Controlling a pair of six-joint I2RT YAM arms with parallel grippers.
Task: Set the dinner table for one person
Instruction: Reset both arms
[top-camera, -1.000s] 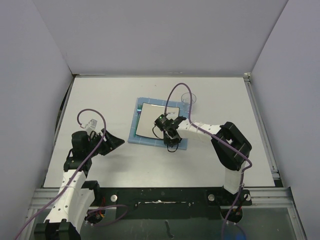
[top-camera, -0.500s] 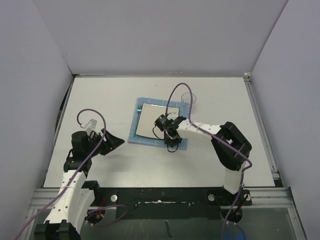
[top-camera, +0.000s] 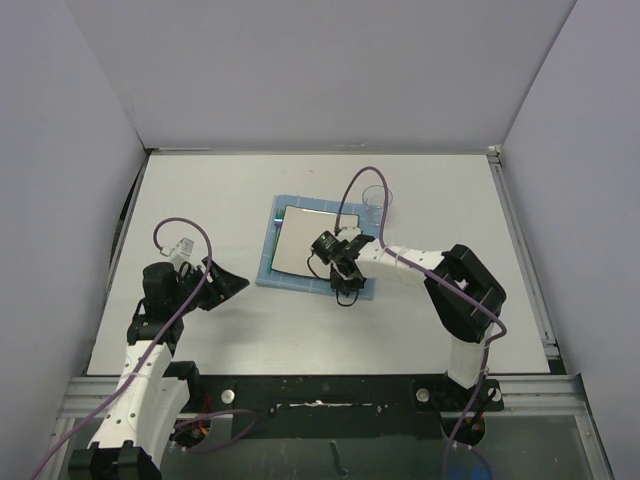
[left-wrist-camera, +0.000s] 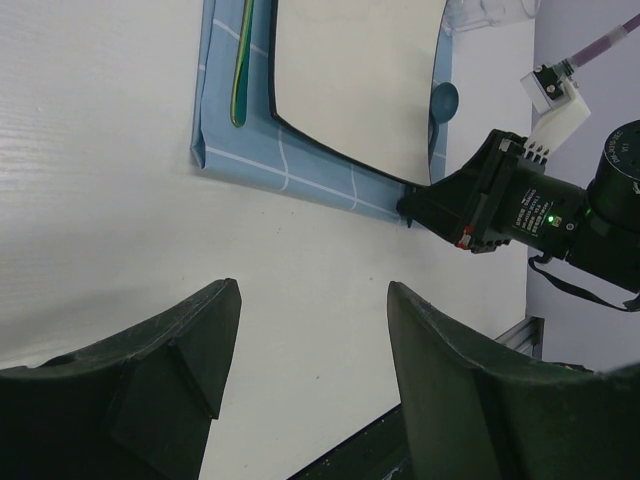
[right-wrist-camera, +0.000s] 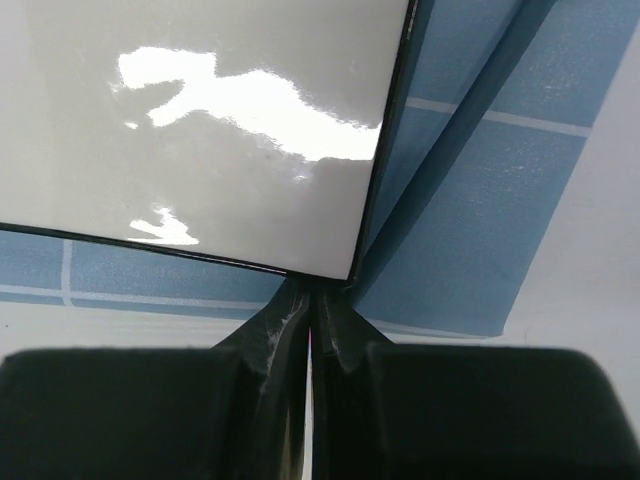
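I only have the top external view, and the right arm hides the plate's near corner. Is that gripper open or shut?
Observer: Shut; in the right wrist view the right gripper has its fingertips together at a corner of the plate, at the edge of the placemat.
Operator: Any cutlery down?
Observer: Yes; the left wrist view shows a green-yellow utensil on the placemat along the plate's left edge.
Operator: Left gripper holding anything?
Observer: No; the left gripper is open and empty above bare dinner table.

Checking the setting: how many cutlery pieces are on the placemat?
2: a green piece left of the plate, a blue one right of it; the right gripper may hide more.
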